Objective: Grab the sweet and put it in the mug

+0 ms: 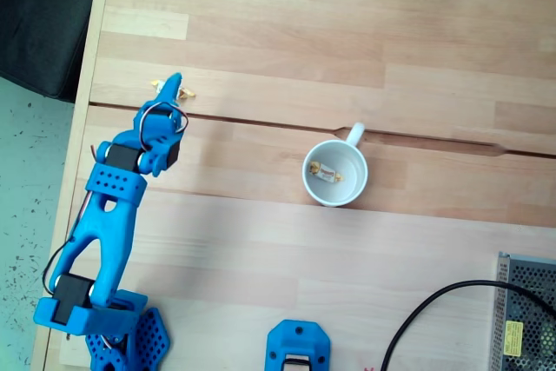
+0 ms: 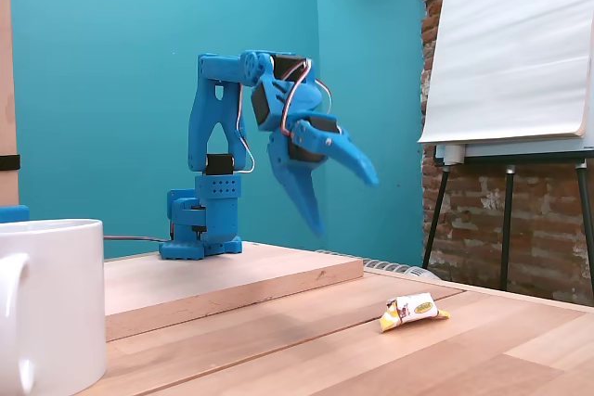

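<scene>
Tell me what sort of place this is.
Probably a workshop or maker studio: a flip-chart easel against a bare brick wall, a wooden worktable, and a metal power supply on it.

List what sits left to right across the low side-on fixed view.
The mug at the left edge → the blue arm's base → the open gripper held in the air → the sweet on the table → the easel board.

In a fixed view from above, the blue gripper [image 1: 172, 86] covers most of the sweet [image 1: 187, 91] beneath its jaws; only its yellow ends peek out. The mug [image 2: 46, 303] is cut off by the frame's left and bottom edges in a fixed view, well apart from the jaws.
</scene>
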Controlling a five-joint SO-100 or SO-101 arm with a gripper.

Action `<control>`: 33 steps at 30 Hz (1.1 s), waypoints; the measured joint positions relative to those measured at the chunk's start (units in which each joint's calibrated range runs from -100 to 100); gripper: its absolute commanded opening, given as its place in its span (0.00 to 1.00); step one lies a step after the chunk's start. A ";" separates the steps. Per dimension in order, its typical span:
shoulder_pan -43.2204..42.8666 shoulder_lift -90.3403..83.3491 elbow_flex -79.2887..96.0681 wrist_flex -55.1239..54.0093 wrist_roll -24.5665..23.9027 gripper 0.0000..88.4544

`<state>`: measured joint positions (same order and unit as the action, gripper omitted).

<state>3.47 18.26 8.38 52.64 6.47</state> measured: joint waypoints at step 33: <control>-5.39 22.43 -24.65 9.85 -3.66 0.46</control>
<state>-1.92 40.69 -16.27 62.49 2.81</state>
